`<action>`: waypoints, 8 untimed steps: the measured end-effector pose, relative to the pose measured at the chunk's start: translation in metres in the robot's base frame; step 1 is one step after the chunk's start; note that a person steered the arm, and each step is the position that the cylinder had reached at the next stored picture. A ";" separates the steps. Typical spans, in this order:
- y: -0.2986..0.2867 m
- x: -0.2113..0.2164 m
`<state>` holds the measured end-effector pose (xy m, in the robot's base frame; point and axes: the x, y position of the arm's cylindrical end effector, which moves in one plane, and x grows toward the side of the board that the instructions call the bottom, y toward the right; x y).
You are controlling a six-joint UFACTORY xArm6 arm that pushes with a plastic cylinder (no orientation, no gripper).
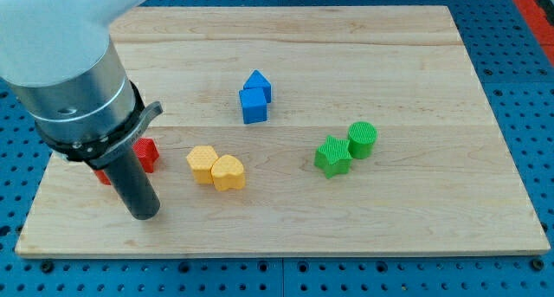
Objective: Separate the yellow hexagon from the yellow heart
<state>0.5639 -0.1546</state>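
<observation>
The yellow hexagon (202,162) and the yellow heart (228,172) lie touching each other at the board's lower middle-left, the hexagon on the left. My tip (144,214) rests on the board to the lower left of the hexagon, apart from it by a clear gap. The rod rises to the view's upper left into the large grey arm body.
A red block (145,153) sits partly hidden behind the rod; another red bit (103,176) shows left of it. Two blue blocks (254,98) touch at centre top. A green star (332,156) and green cylinder (363,138) touch at right. The wooden board (415,219) lies on a blue pegboard.
</observation>
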 end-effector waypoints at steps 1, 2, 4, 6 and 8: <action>0.004 -0.005; 0.008 -0.008; 0.026 -0.011; 0.038 -0.017; 0.078 -0.021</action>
<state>0.5426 -0.0771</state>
